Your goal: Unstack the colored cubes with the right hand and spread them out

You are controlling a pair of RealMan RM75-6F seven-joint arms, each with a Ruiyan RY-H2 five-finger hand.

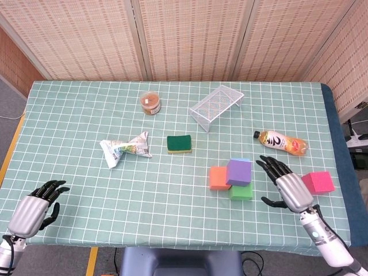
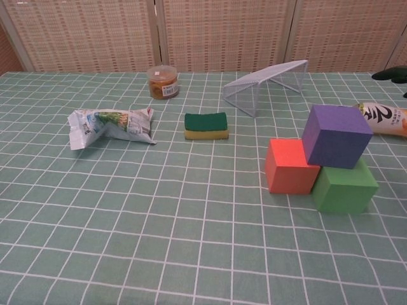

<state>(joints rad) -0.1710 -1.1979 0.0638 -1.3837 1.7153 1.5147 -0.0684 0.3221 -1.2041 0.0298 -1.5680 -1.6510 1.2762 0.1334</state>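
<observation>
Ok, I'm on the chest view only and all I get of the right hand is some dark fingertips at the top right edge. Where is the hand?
Observer: In the head view the right hand hangs open, fingers spread, just right of the purple cube, touching nothing.
Operator: And the pink cube? I can't find it.
Observer: The pink cube sits alone on the table, right of the hand, near the table's right edge.
Operator: Left hand anywhere near?
Observer: No. The left hand is at the near left corner, fingers loosely curled and holding nothing.
</observation>
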